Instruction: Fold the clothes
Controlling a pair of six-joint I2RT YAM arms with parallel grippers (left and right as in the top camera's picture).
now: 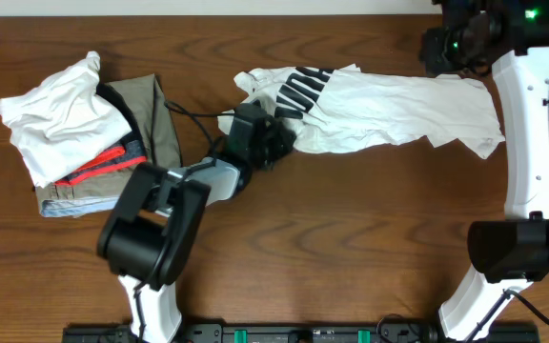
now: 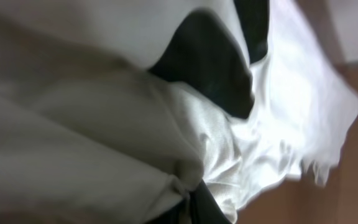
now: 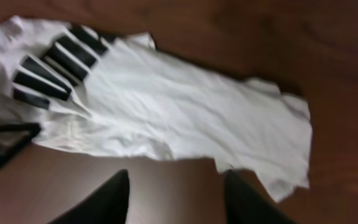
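Note:
A white garment (image 1: pixel 398 110) with bold black lettering (image 1: pixel 298 90) lies stretched across the table's far middle and right; it also shows in the right wrist view (image 3: pixel 185 112). My left gripper (image 1: pixel 276 143) sits at its lower left edge, shut on a bunched fold of the white cloth (image 2: pixel 166 143), with the pinch low in the left wrist view (image 2: pixel 188 199). My right gripper (image 1: pixel 451 48) hangs above the garment's far right end. It is open (image 3: pixel 176 190), with only bare wood between its dark fingers (image 3: pixel 114 196).
A stack of clothes stands at the left: plain white cloth (image 1: pixel 60 119) on top, a khaki-olive garment (image 1: pixel 155 119) and a red-and-black one (image 1: pixel 103 162) under it. The right arm's white link (image 1: pixel 537 133) runs down the right side. Brown table (image 1: pixel 351 238) in front.

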